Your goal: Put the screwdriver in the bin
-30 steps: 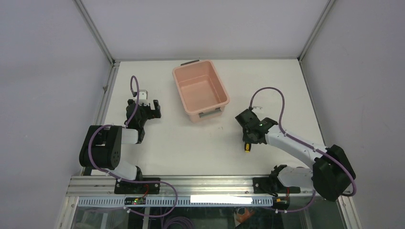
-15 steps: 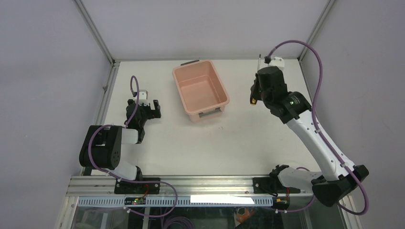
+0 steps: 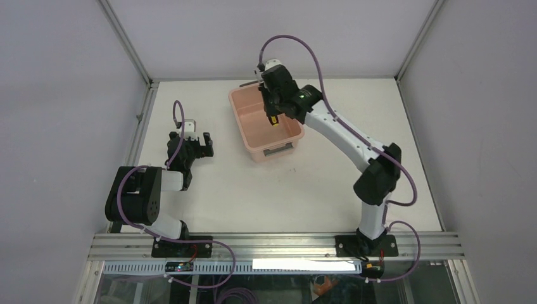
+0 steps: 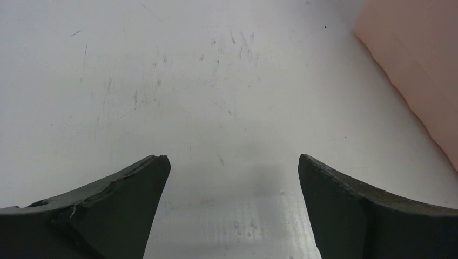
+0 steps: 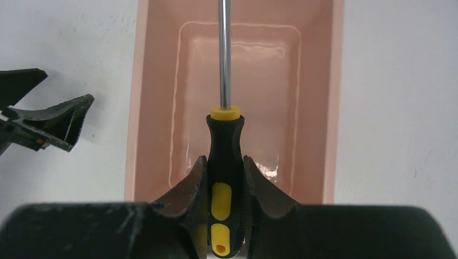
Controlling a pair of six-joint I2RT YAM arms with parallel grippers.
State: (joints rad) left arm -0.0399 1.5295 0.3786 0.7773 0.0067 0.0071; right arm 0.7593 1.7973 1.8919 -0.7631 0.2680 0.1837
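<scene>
While right gripper (image 5: 224, 162) clamps the screwdriver (image 5: 224, 135) by its rounded handle above glossy bin (image 5: 155, 108) — left gripper (image 4: 232, 158) gapes.

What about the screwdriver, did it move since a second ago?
Yes. The screwdriver moved from the right side of the table, away and leftward, to above the bin, gripped by the right tool.

The screwdriver (image 5: 225, 140) tip is cut off above.
</scene>
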